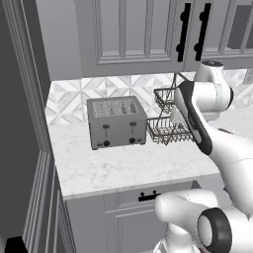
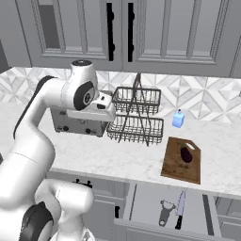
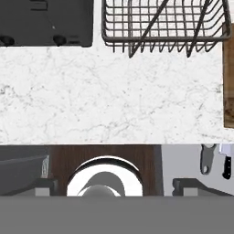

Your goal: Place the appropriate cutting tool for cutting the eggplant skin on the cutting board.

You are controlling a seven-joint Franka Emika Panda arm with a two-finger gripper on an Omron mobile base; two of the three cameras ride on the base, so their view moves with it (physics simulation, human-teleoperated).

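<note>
Flat, even rendered light, soft all over.
Bright on the white marble counter (image 2: 117, 157), dimmer on the grey cabinets (image 2: 164, 33). Faint, diffuse shadows under the toaster (image 1: 116, 122) and wire basket (image 2: 135, 117). No glare beyond a mild sheen on the arm (image 1: 232, 153). Slightly soft, low-resolution edges; no edge distortion visible.

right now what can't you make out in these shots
- Cutting board: hand view, cut off by the right edge; the eggplant lies on it in the right base view.
- Knife: hand view, its blade runs under the counter's front edge.
- Gripper: hand view, the bottom edge crops the jaws, spread uncertain.
</note>
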